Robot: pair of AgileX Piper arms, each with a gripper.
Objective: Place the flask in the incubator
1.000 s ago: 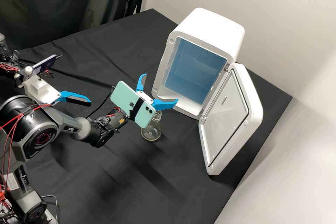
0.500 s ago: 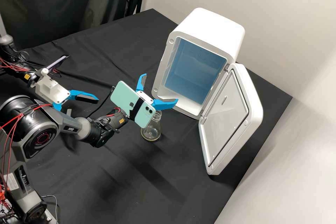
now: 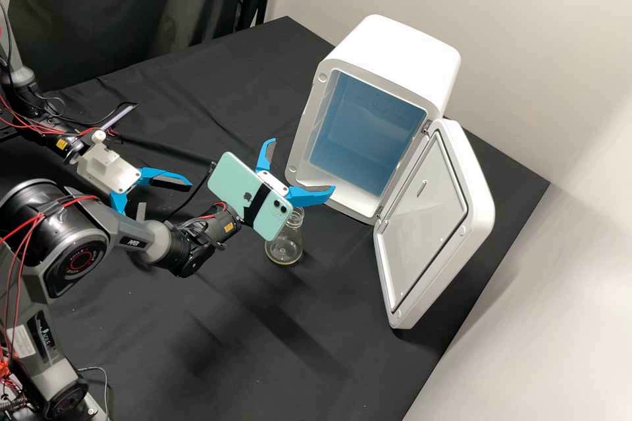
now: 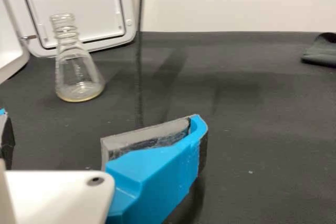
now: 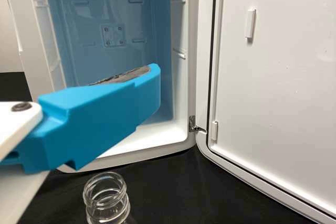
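A: In the high view, where is the flask?

B: The flask (image 3: 284, 247) stands upright on the black table (image 3: 217, 348), just in front of the incubator (image 3: 395, 56), whose door (image 3: 431, 223) hangs wide open. The right gripper (image 3: 299, 168) hovers just above the flask's neck. It is released, its fingers spread wide, with nothing between them. A mint-green phone (image 3: 250, 196) is strapped at its wrist.

A: And the other arm?

B: The left gripper (image 3: 155, 192) is well apart from the flask, toward the table's left side. It is likewise spread and empty.

A: The left wrist view?

B: The left gripper (image 4: 97, 124) has its fingers far apart. Beyond it the flask (image 4: 76, 66) stands upright on the table (image 4: 252, 87), with the white door (image 4: 79, 3) behind it.

A: The right wrist view?

B: One of the blue fingers (image 5: 100, 114) crosses in front of the incubator (image 5: 115, 35) and its blue inside. The flask (image 5: 106, 198) shows its ribbed neck just beneath that finger and apart from it. The door (image 5: 273, 77) is swung aside.
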